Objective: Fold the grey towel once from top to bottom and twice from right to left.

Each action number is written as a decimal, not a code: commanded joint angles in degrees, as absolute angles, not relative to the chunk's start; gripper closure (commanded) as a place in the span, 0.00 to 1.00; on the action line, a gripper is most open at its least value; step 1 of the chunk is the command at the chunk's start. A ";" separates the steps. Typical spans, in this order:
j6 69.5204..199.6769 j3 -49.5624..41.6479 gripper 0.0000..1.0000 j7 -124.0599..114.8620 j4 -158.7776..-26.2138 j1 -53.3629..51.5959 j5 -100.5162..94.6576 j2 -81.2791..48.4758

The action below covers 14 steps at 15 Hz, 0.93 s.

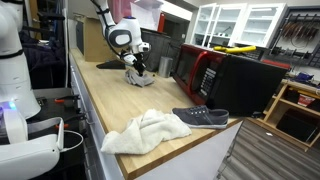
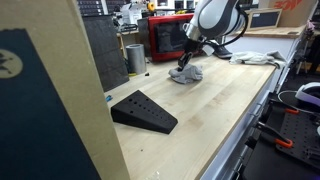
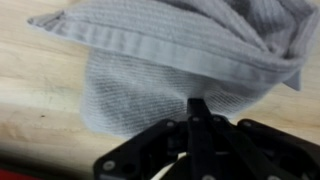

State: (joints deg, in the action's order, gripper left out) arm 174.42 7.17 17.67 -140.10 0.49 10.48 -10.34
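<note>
The grey towel (image 1: pixel 141 79) lies bunched on the far part of the wooden table (image 1: pixel 110 105), and it also shows in an exterior view (image 2: pixel 188 74). My gripper (image 1: pixel 136 68) (image 2: pixel 184 62) is right over it and points down. In the wrist view the grey towel (image 3: pixel 160 50) fills much of the frame, with a hemmed edge folded over across the top. The gripper's two fingers (image 3: pixel 197 106) are pressed together and pinch a fold of the fabric. Part of the towel is lifted off the table.
A white towel (image 1: pixel 145 131) and a dark grey sneaker (image 1: pixel 201 117) lie near the table's near end. A red microwave (image 1: pixel 195 67) (image 2: pixel 168 38) and a black box (image 1: pixel 246 85) stand along one side. A black wedge (image 2: pixel 143 111) and a metal cup (image 2: pixel 135 57) stand on the table.
</note>
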 commanded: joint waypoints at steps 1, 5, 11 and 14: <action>170.22 3.76 1.00 15.48 -146.99 0.04 7.36 -2.37; 165.20 -0.91 1.00 9.69 -151.87 1.41 -3.35 3.15; 146.22 -1.56 1.00 13.06 -153.65 0.01 2.04 8.99; 136.73 -1.98 1.00 15.88 -153.38 -1.15 6.85 11.93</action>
